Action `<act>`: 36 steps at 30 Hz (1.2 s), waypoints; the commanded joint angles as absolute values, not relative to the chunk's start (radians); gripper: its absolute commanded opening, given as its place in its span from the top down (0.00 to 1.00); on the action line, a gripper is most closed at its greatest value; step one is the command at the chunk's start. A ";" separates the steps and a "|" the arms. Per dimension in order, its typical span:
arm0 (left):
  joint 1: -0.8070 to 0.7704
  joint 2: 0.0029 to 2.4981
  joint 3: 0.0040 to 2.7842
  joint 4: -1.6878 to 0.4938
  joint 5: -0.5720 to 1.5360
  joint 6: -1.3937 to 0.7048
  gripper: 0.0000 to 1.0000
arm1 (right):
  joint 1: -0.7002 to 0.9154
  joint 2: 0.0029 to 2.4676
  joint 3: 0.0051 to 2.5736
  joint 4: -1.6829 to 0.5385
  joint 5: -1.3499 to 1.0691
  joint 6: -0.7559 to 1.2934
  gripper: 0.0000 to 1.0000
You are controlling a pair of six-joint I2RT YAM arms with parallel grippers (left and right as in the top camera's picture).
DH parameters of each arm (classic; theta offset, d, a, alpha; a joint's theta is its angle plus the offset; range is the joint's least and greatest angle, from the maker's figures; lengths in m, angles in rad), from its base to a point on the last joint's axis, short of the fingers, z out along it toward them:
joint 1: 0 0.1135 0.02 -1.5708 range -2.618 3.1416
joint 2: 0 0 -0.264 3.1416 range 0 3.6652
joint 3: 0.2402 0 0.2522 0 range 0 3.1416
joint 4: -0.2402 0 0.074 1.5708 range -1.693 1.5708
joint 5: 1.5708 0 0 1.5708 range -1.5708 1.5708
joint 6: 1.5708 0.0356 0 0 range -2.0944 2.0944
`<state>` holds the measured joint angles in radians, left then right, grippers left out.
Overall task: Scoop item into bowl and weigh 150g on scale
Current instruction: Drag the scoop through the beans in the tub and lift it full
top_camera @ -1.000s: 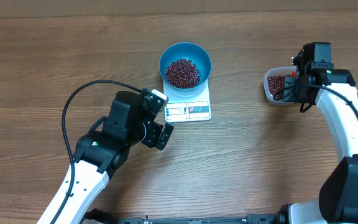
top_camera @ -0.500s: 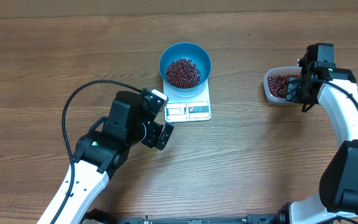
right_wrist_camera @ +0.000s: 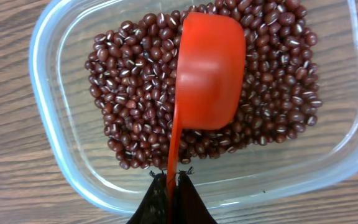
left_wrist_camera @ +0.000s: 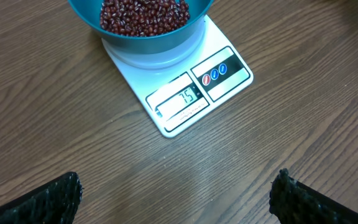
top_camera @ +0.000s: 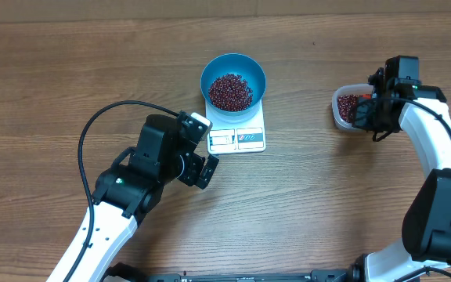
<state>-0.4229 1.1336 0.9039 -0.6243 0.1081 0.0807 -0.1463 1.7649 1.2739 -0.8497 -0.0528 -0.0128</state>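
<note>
Right jaws clamped the red scoop [right_wrist_camera: 209, 74] over beans [right_wrist_camera: 129, 93] in the clear tub [right_wrist_camera: 61, 130]; left jaws stood apart. If overfilled, it could spill onto the worktop [right_wrist_camera: 5, 202].

Brown table [top_camera: 69, 70] (wood-grain), white scale [top_camera: 237, 139], clear tub [top_camera: 334, 106]

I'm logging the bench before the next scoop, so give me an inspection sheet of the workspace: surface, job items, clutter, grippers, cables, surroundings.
Surface: wooden table, wood-grain top.
Job's things: blue bowl holding beans sits on the white scale, display reading 75; more beans lie in the clear tub.
Clutter: nothing seen.
Grippers: left gripper open and empty, near the scale; right gripper shut on the handle of the red scoop, whose cup is in the tub.
Cables: black cable loops from the left arm over the table.
Surroundings: nothing seen.
</note>
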 commanded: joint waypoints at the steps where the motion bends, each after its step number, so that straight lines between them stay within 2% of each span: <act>1: -0.419 1.139 0.899 -0.624 0.101 0.074 0.00 | -0.159 1.783 1.270 -0.855 -0.195 -0.031 0.96; 11: -0.419 1.139 0.899 -0.624 0.101 0.074 0.00 | -0.286 1.783 1.270 -0.859 -0.433 -0.034 0.96; 36: -0.419 1.139 0.899 -0.624 0.101 0.074 0.00 | -0.326 1.832 1.269 -0.850 -0.526 -0.002 0.96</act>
<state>-0.4229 1.1336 0.9039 -0.6243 0.1081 0.0807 -0.3267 1.8088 1.2732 -0.8597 -0.4969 -0.0170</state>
